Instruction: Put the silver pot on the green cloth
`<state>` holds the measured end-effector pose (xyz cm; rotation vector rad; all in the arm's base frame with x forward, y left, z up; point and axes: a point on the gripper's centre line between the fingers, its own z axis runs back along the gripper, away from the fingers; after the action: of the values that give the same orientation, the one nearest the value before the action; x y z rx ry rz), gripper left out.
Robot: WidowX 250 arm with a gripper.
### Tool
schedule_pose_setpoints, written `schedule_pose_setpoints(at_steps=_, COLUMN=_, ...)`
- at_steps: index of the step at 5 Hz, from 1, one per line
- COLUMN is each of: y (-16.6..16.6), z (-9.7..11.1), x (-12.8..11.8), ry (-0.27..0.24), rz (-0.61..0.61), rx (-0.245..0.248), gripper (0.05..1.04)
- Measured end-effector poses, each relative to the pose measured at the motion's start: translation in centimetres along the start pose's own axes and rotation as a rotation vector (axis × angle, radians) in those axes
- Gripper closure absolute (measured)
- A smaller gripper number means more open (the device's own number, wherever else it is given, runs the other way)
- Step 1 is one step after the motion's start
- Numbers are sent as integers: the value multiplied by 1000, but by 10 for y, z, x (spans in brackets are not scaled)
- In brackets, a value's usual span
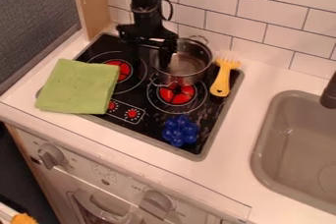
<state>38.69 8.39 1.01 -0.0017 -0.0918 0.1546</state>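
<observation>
1. one gripper [162, 56] hung at the view's left side of the pot [187, 65], its lower end over the opening. the bulk of the pot lay to the view's right of it.
2. whether the gripper was spread, closed or clamped on the pot's wall could not be told, dark as it was against the stove [154, 115].
3. the pot stood upright towards the back of the stove. it was round, so only its handles gave it a long axis: from the far handle [199, 38], back and right in the view, to the near handle [162, 84], front and left.
4. the cloth [78, 86] lay well apart from the pot, to the view's left and somewhat nearer the camera, partly over the stove's edge. the carry, i judged, called for a lift and a move that way, with the pot kept level.
5. no brand or label could be read; the control panel [125, 112] bore only small marks, too fine to make out.
</observation>
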Motion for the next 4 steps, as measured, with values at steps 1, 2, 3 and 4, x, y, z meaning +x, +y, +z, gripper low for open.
schedule_pose_setpoints(at_steps=1, y=-3, z=-2, x=-1, ry=-4, rz=-36, rx=10, gripper=414)
schedule_pose_setpoints(at_steps=2, y=-16, z=2, x=-4, ry=-3, rz=-93, rx=12, gripper=712)
schedule_pose_setpoints(at_steps=3, y=-20, z=37, x=5, ry=-68, rz=-110, rx=36, gripper=931)
schedule_pose_setpoints(at_steps=4, y=-15, z=71, x=11, ry=-146, rz=-84, rx=17, gripper=1019)
